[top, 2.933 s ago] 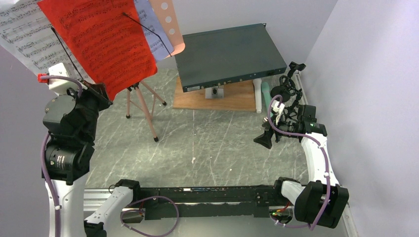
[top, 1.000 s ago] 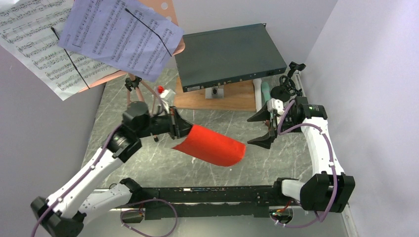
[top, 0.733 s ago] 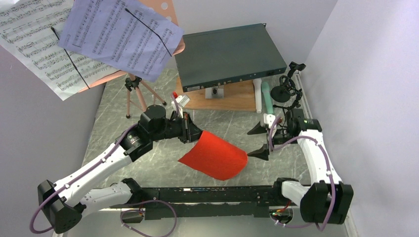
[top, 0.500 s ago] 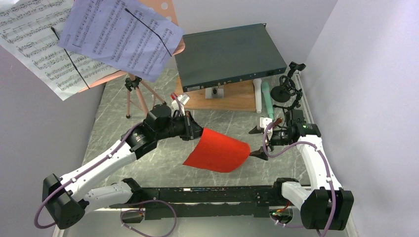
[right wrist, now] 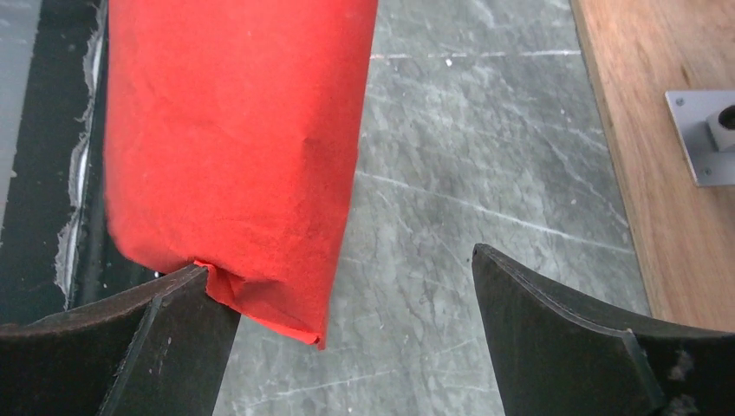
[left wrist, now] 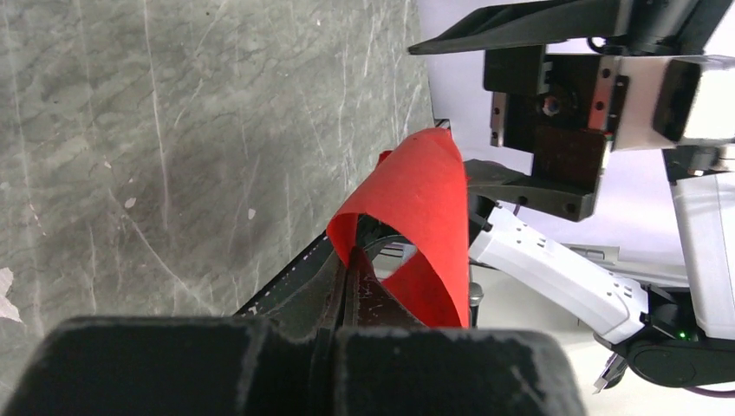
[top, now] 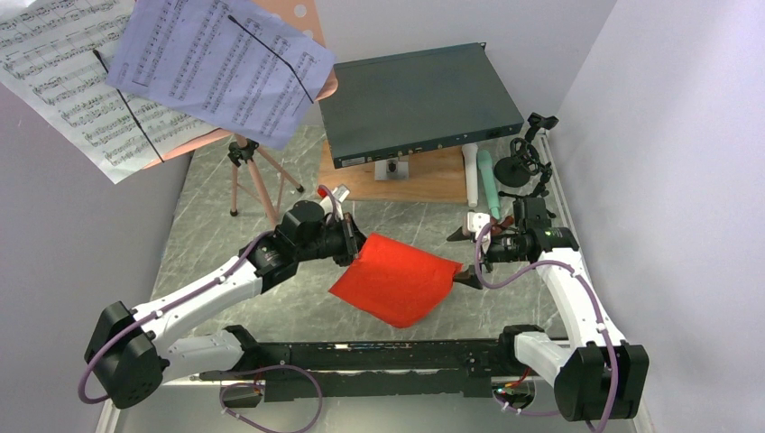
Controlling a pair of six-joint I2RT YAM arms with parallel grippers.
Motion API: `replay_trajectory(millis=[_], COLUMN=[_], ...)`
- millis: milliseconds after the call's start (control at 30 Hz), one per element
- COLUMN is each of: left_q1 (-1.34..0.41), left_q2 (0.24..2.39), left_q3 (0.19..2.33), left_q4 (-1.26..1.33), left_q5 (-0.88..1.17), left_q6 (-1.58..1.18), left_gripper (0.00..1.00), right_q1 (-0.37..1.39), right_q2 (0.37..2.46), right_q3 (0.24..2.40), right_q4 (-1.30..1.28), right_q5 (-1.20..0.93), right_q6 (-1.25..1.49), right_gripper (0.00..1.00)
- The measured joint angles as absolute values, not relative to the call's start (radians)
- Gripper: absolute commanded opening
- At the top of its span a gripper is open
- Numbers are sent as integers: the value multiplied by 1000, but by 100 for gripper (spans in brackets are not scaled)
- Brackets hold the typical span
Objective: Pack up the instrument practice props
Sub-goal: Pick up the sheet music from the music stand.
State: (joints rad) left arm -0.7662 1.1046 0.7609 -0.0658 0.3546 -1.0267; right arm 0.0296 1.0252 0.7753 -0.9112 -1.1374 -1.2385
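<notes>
Left gripper (top: 354, 245) pinching the curled red page (top: 397, 278), right gripper (top: 462, 256) spread wide at its far edge, lavender page (top: 216, 68) and white page (top: 54, 81) on the pink music stand (top: 255, 176)

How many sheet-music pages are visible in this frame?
3. The white page and the lavender page are up on the music stand at far left; the red page hangs curled in the shut left pincer. More may be hidden behind them.
</notes>
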Motion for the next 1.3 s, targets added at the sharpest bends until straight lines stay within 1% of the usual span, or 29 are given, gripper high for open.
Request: replay_trajectory(millis=[200, 367, 500, 667, 867, 1000, 1033, 1067, 1100, 1233, 1300], left_q1=[-746, -743, -743, -743, -743, -743, -743, -743, -743, -743, -743], left_q2=[1122, 1169, 1222, 1281, 1311, 1312, 1312, 1312, 1313, 1324, 1328], left_q3=[730, 712, 706, 706, 706, 706, 706, 706, 706, 702, 699], left_q4=[-67, -60, -40, 4, 27, 28, 28, 28, 30, 43, 41], left_q5=[369, 400, 445, 502, 543, 553, 553, 553, 554, 561, 562], left_q6=[-1039, -1042, -1044, -1045, -1045, -1044, -1044, -1042, -1042, -1042, -1042], left_gripper=[0, 0, 0, 0, 0, 0, 0, 0, 0, 0, 1], right_q1=[30, 30, 30, 30, 30, 27, 27, 25, 23, 13, 9], right_q2=[1013, 1010, 1009, 1009, 1013, 1013, 1013, 1014, 1015, 1019, 1023], right_q3=[809, 807, 787, 739, 730, 730, 730, 730, 730, 730, 730], right_q4=[-913, -823, -703, -556, -467, -435, -431, -427, -422, -413, -407], right_q5=[-1214, -1240, -1241, -1218, -1186, -1176, -1176, -1176, -1177, -1189, -1191], right_q6=[-1198, -1039, -876, -693, -576, -530, -525, -518, -513, -492, -485], right_gripper=[99, 97, 90, 77, 69, 68, 66, 62, 55, 19, 5])
